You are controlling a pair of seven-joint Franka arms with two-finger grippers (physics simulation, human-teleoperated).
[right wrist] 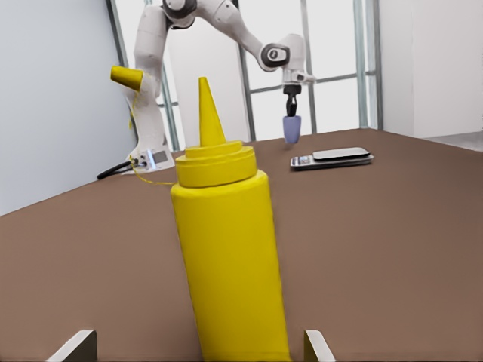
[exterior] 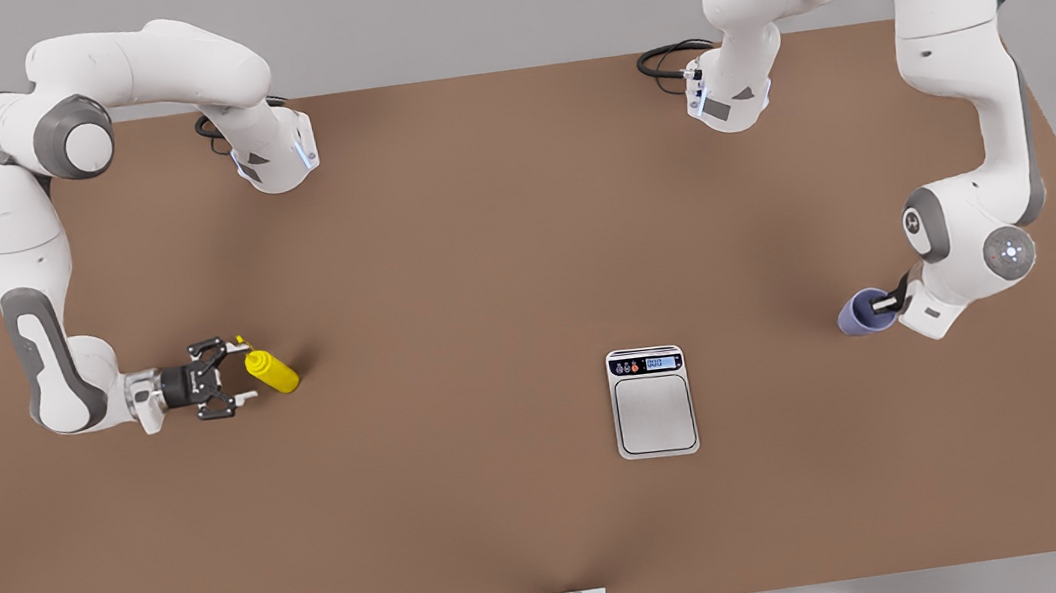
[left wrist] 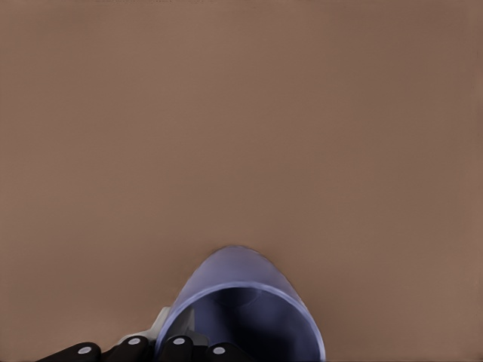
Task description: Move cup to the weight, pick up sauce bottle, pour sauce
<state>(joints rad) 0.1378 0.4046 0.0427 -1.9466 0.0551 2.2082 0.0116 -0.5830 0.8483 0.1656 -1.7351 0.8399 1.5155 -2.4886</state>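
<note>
Yellow sauce bottle (exterior: 272, 370) stands on the brown desk (exterior: 445, 276) at the front view's left, just beyond the spread fingers of my right tool (exterior: 240, 374). At the front view's right, my left tool (exterior: 883, 302) grips the lavender cup (exterior: 861, 314) by its rim. Between them, nearer the cup, the silver weight (exterior: 653, 402) lies flat on the desk, well apart from both.

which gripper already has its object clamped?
The left gripper, shut on the cup. The right gripper is open, just short of the sauce bottle.
</note>
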